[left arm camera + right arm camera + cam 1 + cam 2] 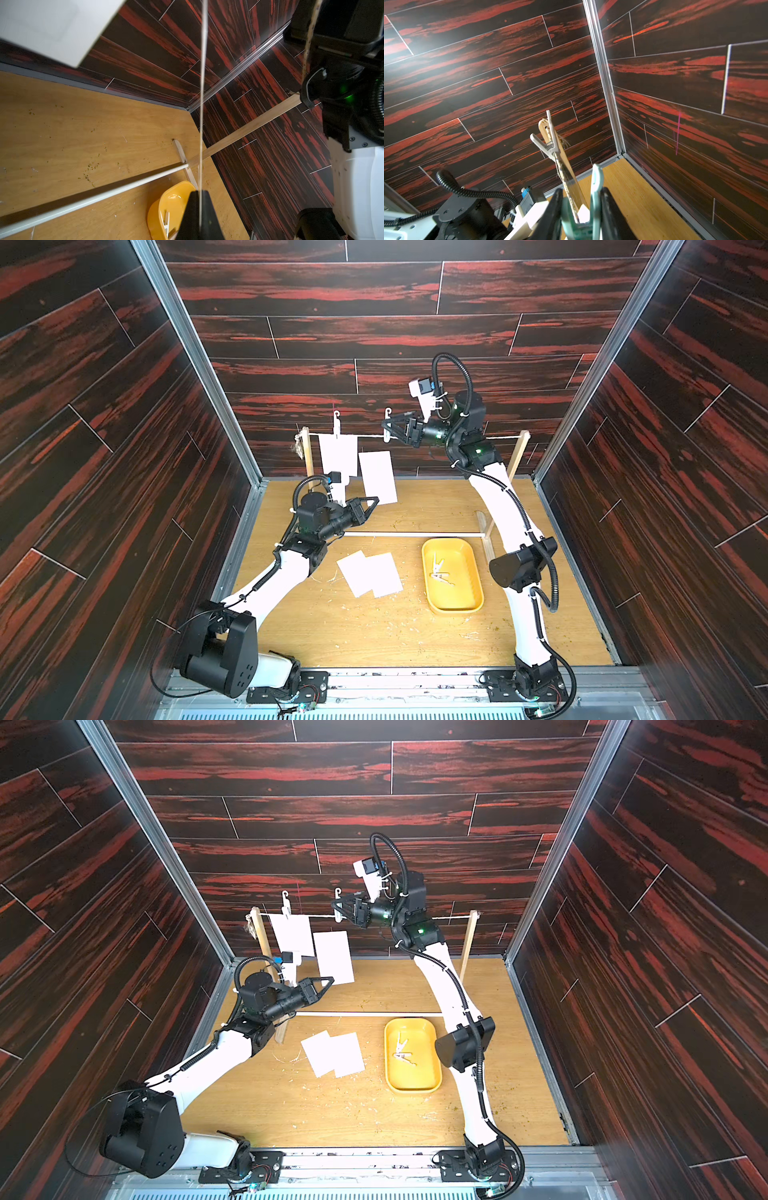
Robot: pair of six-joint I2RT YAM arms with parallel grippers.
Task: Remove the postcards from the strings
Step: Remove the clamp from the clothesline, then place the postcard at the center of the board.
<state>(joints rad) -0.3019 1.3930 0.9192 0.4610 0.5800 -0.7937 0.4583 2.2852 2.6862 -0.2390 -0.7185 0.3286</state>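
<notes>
Above the desk's (332, 635) far edge, right fingers (386, 428) squeeze a clothespin (388, 412) on the string (368, 436), left fingers (375, 501) grip the freed postcard (377, 475), and carrying it down looks next

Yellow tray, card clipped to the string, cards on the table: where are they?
Yellow tray (457, 608): a top view, near rim.
Clipped card (337, 454): a top view, its middle.
Table cards (384, 574): a top view, right card's middle.

My right end effector (581, 193) grips a pale clothespin (596, 182); beyond it I see the strings (563, 176) running past a second clothespin (550, 143) to a wooden post (543, 128).
</notes>
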